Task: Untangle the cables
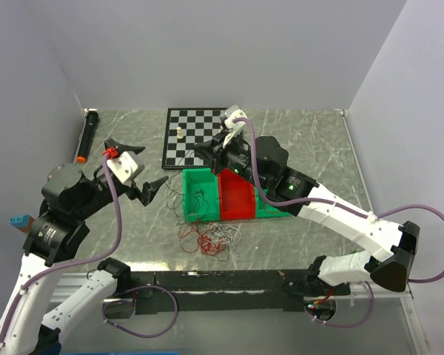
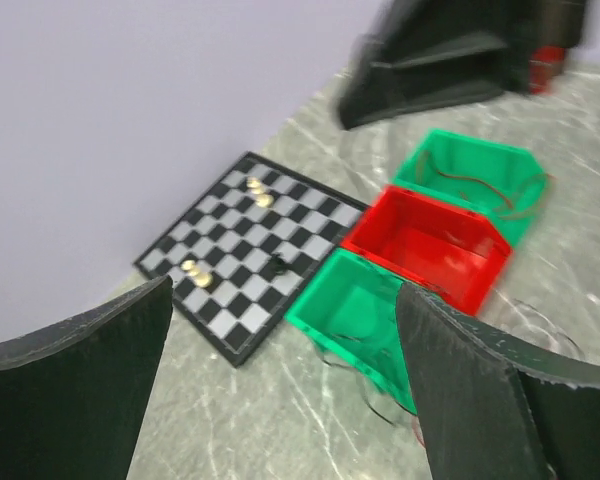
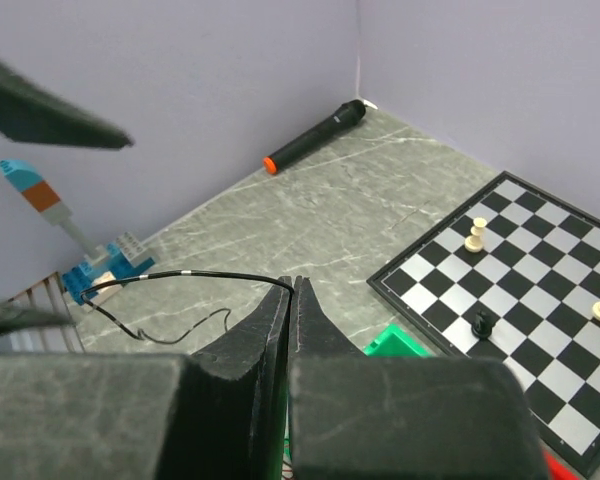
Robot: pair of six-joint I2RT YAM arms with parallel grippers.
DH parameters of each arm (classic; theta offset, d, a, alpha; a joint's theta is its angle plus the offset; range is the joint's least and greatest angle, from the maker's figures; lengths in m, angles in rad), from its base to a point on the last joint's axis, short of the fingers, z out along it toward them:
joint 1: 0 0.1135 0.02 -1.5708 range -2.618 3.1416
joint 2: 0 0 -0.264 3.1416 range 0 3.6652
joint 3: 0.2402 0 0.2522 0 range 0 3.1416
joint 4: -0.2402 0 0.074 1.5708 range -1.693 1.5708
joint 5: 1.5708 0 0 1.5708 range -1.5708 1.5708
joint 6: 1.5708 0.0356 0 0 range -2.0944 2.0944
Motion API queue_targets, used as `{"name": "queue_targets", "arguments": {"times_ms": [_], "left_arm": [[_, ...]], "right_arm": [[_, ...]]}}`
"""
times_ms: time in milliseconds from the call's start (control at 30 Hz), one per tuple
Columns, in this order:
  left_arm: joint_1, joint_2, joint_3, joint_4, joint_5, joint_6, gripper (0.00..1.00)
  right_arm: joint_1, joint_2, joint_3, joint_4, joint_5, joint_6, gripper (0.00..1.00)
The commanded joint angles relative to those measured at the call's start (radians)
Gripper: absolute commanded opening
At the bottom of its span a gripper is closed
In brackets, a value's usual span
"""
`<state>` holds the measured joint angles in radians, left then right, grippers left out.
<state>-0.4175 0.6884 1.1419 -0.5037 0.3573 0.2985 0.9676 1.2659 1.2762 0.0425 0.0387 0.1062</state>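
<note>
Red, white and black cables (image 1: 207, 238) lie heaped on the worktop (image 1: 318, 140) before the bins (image 1: 235, 200), seen from above. Your left wrist view, though blurred, shows the left jaws gaping wide and empty. Your right jaws pinch one black strand (image 3: 200, 273), probably to draw it clear.

The table (image 1: 333, 140) is lit brightly and evenly from above, and only soft, pale shadows are cast beside the bins (image 1: 235, 198). The overhead view is rendered sharply. The left wrist view is smeared by motion blur, and the chessboard (image 2: 240, 255) squares are softened. In the right wrist view the black cable (image 3: 200, 274) is shown crisply, while the nearest foreground is slightly out of focus.
</note>
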Motion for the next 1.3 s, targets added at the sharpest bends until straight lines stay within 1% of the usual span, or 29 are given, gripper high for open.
{"name": "queue_targets", "arguments": {"times_ms": [0,33,67,167,267,400,467,633,700,767,867,933,967,1000,1033,1067,1100,1133,1167,1200,1267], "left_arm": [[0.000,0.005,0.056,-0.125,0.193,0.045,0.98],[0.000,0.020,0.062,-0.162,0.245,0.044,0.99],[0.000,0.034,0.068,-0.201,0.281,0.048,0.97],[0.000,0.053,0.030,-0.191,0.312,0.036,0.97],[0.000,0.048,-0.033,-0.072,0.258,-0.002,0.97],[0.000,0.066,-0.096,0.107,0.106,-0.056,0.97],[0.000,0.086,-0.103,0.160,0.082,-0.088,0.97],[0.000,0.140,-0.102,0.209,0.167,-0.165,0.97],[0.000,0.152,-0.105,0.223,0.224,-0.200,0.97],[0.000,0.169,-0.096,0.205,0.296,-0.200,0.99],[0.000,0.189,-0.085,0.162,0.312,-0.184,0.88],[0.000,0.192,-0.082,0.151,0.299,-0.170,0.74],[0.000,0.186,-0.082,0.159,0.298,-0.168,0.62],[0.000,0.184,-0.079,0.162,0.293,-0.173,0.43],[0.000,0.180,-0.080,0.177,0.276,-0.192,0.28],[0.000,0.177,-0.077,0.182,0.269,-0.200,0.16],[0.000,0.180,-0.068,0.176,0.266,-0.194,0.06],[0.000,0.183,-0.058,0.166,0.259,-0.193,0.01],[0.000,0.186,-0.044,0.156,0.250,-0.190,0.01],[0.002,0.184,-0.027,0.146,0.238,-0.187,0.01],[0.000,0.177,0.005,0.142,0.220,-0.194,0.01]], "right_arm": [[-0.007,0.016,0.064,0.002,0.004,-0.013,0.00],[-0.007,0.018,0.068,0.005,0.000,-0.011,0.00],[-0.007,0.018,0.069,0.005,-0.006,-0.007,0.00],[-0.007,0.020,0.072,0.013,-0.020,0.007,0.00],[-0.007,0.012,0.069,0.022,-0.033,0.021,0.00],[-0.006,-0.005,0.068,0.031,-0.071,0.044,0.00],[-0.003,-0.008,0.072,0.033,-0.091,0.053,0.00],[0.016,-0.003,0.089,0.043,-0.126,0.081,0.00],[0.023,0.000,0.098,0.053,-0.141,0.093,0.00],[0.031,0.004,0.107,0.059,-0.148,0.099,0.00],[0.039,0.000,0.114,0.066,-0.154,0.110,0.00],[0.039,-0.002,0.115,0.068,-0.161,0.116,0.00],[0.039,-0.003,0.114,0.066,-0.164,0.118,0.00],[0.039,-0.003,0.112,0.066,-0.163,0.118,0.00],[0.040,-0.003,0.107,0.068,-0.160,0.119,0.00],[0.040,-0.006,0.101,0.068,-0.157,0.119,0.00],[0.040,-0.010,0.095,0.069,-0.152,0.119,0.00],[0.039,-0.011,0.089,0.066,-0.148,0.119,0.00],[0.039,-0.014,0.081,0.063,-0.143,0.119,0.01],[0.040,-0.020,0.071,0.057,-0.137,0.122,0.12],[0.040,-0.045,0.025,0.051,-0.111,0.122,0.41]]}}
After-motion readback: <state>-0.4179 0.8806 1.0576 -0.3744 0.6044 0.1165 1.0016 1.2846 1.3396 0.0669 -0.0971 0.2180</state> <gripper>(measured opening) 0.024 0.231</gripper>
